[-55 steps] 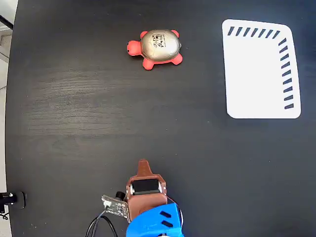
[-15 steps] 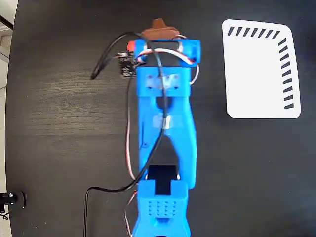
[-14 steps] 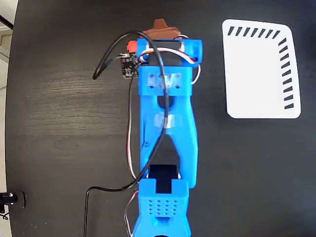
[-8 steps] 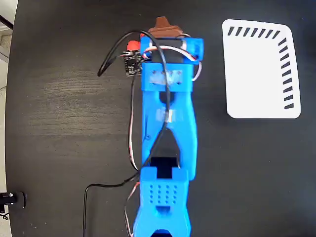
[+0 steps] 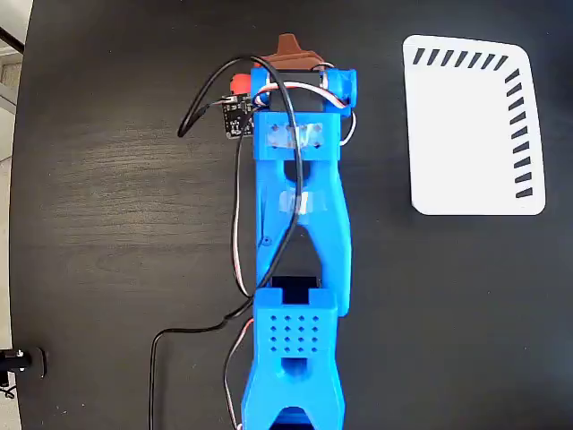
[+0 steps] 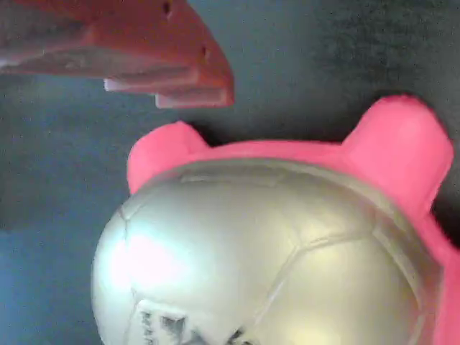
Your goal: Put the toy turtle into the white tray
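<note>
The toy turtle [image 6: 266,251] fills the wrist view from very close, with a shiny silver shell, dark print at the bottom and pink legs on the dark table. One reddish finger [image 6: 144,57] hangs above its upper-left leg with a gap between them; the other finger is out of frame. From above, my gripper [image 5: 288,52] pokes out past the blue wrist at the top centre, and only a red bit of the turtle [image 5: 238,83] shows at the wrist's left side. The white tray [image 5: 466,134], striped along its top and right edges, lies empty at the upper right, well apart.
A black cable [image 5: 201,103] loops left of the wrist beside a small circuit board [image 5: 237,118]. The blue arm [image 5: 300,233] runs down the middle of the dark table. The table's left edge [image 5: 20,215] borders a pale floor.
The wrist has narrowed and shifted slightly left, and the arm's lower block has slid up the picture. The red bit of the turtle stays in place.
</note>
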